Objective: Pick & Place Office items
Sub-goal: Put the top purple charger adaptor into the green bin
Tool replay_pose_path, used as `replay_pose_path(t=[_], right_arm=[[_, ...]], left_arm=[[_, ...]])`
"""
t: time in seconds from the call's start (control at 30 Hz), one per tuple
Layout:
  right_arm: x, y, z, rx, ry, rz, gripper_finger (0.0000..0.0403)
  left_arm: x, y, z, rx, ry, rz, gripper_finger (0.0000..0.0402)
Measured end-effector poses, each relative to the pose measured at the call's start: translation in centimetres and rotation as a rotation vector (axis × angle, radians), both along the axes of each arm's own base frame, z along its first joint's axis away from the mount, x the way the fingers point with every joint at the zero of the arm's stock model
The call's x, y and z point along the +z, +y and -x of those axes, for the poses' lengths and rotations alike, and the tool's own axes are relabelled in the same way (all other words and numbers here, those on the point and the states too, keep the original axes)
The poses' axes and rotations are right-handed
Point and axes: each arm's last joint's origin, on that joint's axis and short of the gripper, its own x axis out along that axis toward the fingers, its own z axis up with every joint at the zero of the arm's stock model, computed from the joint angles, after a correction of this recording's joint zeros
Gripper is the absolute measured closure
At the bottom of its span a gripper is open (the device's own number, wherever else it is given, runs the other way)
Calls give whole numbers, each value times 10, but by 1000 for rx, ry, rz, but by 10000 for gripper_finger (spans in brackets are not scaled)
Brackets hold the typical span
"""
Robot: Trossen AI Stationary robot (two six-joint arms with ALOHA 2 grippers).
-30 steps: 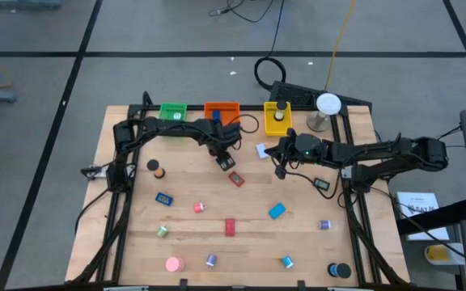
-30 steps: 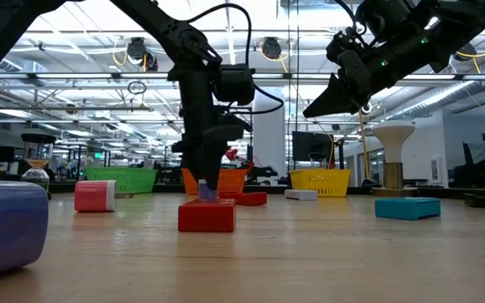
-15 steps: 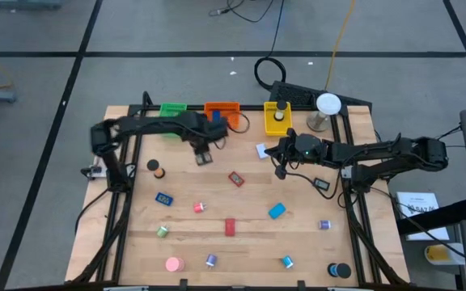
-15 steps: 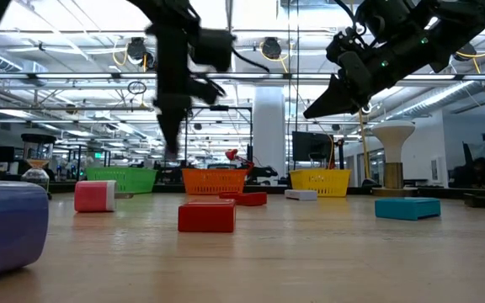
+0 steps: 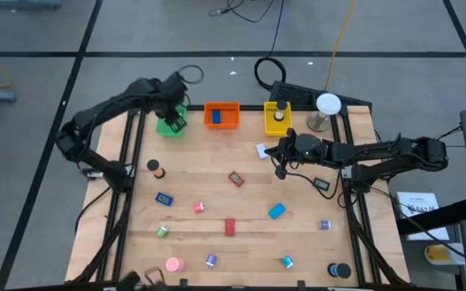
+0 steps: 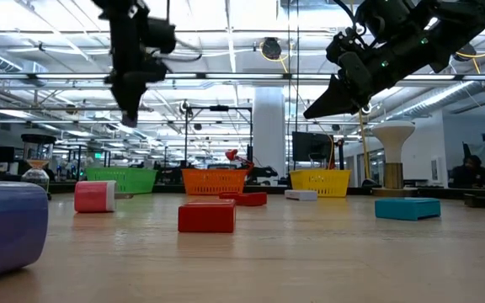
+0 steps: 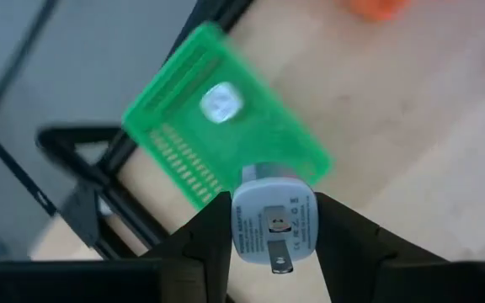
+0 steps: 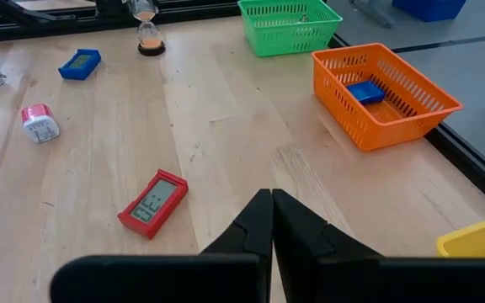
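Observation:
My left gripper (image 5: 173, 121) hangs high over the green tray (image 5: 168, 128) at the table's far left, shut on a small white charger plug (image 7: 274, 220). The green tray (image 7: 226, 147) holds one small white piece (image 7: 220, 103). My right gripper (image 5: 280, 166) hovers shut over the table's right middle, touching nothing. More office items lie on the wood: a red clock (image 8: 151, 203), a blue block (image 5: 163, 199), a red block (image 5: 230, 227) and a teal piece (image 5: 277, 211). My left gripper pinches the white charger plug by two opposite sides (image 7: 239, 225) between its two fingers. The fingers (image 7: 213, 236) come from above, pointing steeply down. The plug's pronged face is turned up toward the wrist. It hangs clear of everything, above the green tray's near corner.
An orange tray (image 5: 222, 115) with a blue piece and a yellow tray (image 5: 277, 119) stand along the far edge. A white ball on a stand (image 5: 327, 105) is at the far right. Small pieces dot the near half, with a black cylinder (image 5: 340, 270) at the near right corner.
My left gripper has risen from just above the wood beside the red clock and swung toward the far left, ending over the green tray with the white plug held between its fingers. It has also turned somewhat on the way.

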Motion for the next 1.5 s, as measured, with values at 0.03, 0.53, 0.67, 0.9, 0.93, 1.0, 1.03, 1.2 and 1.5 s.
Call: replay_pose_path(t=[0.03, 0.53, 0.67, 0.9, 0.93, 1.0, 1.03, 1.2, 1.5], right_arm=[[0, 0, 0, 0, 0, 0, 403], [0, 0, 0, 3, 1, 6, 403], [0, 0, 0, 4, 2, 7, 403], [0, 0, 0, 4, 2, 7, 403], [0, 0, 0, 4, 2, 7, 403], [0, 0, 0, 4, 1, 7, 403], [0, 0, 0, 4, 2, 7, 403], [0, 0, 0, 4, 2, 6, 403], [0, 0, 0, 4, 2, 7, 403]], left_arm=[[-6, 9, 5, 41, -5, 3, 261], [-71, 74, 30, 316, -112, 47, 261], [-86, 85, 29, 329, -114, 67, 261], [-97, 98, 37, 397, -126, 61, 261], [-97, 98, 37, 396, -129, 64, 261], [-99, 99, 36, 394, -131, 73, 261], [-100, 99, 36, 394, -131, 76, 261], [-107, 100, 37, 425, -128, 87, 261], [-117, 99, 48, 463, -115, 102, 261]])
